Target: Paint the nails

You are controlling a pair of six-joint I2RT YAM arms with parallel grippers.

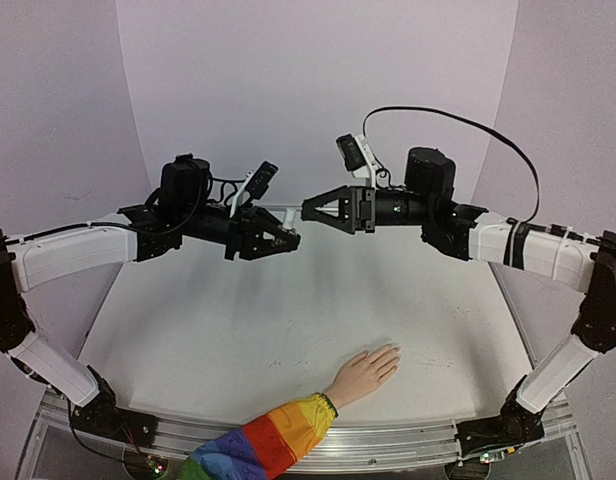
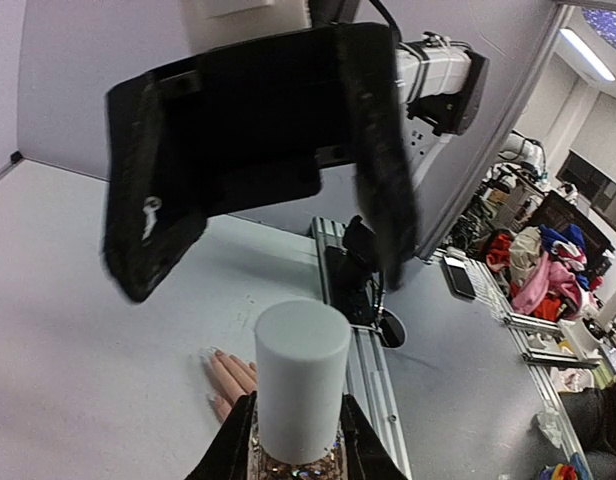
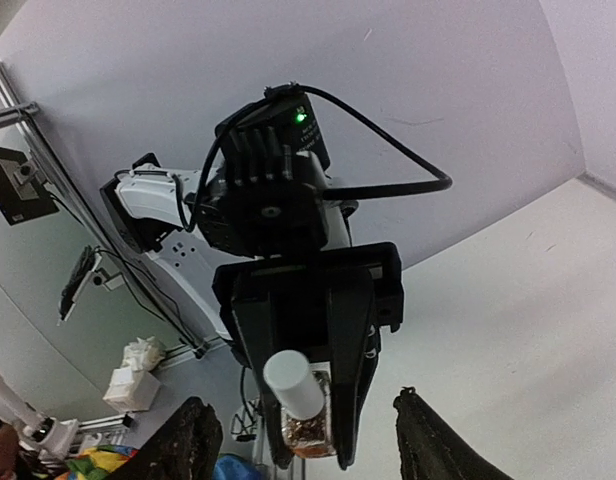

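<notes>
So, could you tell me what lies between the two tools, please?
The white cap of the bottle gripped by the left tool, facing the open right tool; clearest in the left wrist view.

Tabletop (image 1: 238, 330): matt white, faintly scuffed. Left end effector (image 1: 294, 240) and right end effector (image 1: 308, 207): matt black plastic. Polish bottle (image 2: 301, 390): smooth matt white cap over clear glass with glittery contents. Hand (image 1: 365, 374): smooth, flesh-coloured, plastic-like skin. Sleeve (image 1: 268, 445): soft rainbow cloth. Rail (image 1: 388, 440): bare brushed metal.
</notes>
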